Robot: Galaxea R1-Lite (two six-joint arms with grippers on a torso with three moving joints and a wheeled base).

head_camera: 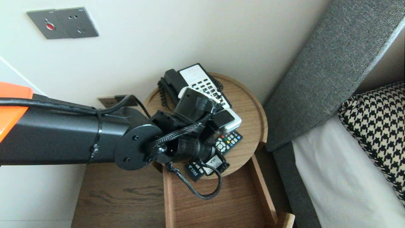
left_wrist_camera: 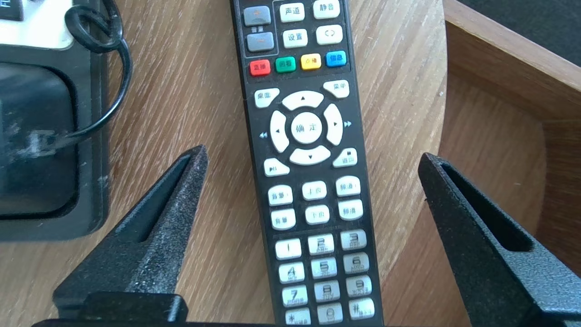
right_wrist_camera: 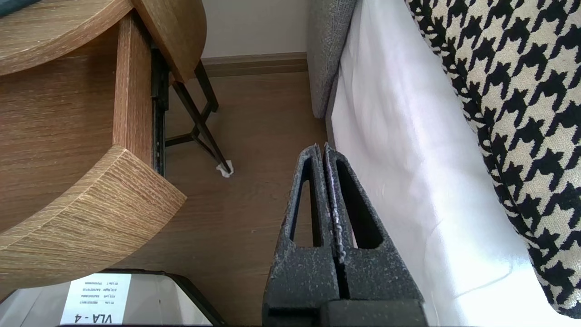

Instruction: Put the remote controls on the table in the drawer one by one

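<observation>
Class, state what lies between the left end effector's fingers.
The black remote control on the wooden tabletop, touching neither finger of the open left end effector; the left wrist view shows it.

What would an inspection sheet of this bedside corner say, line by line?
Surface: round wooden table, with an open drawer below it.
Job's things: black remote lying flat on the table, buttons up.
Clutter: phone beside the remote.
Grippers: left gripper open, one finger on each side of the remote, clear of it; right gripper shut, over the floor beside the bed.
Cables: coiled phone cord; braided cable looping from the left arm.
Surroundings: wall plate, grey headboard, checked pillow.
</observation>
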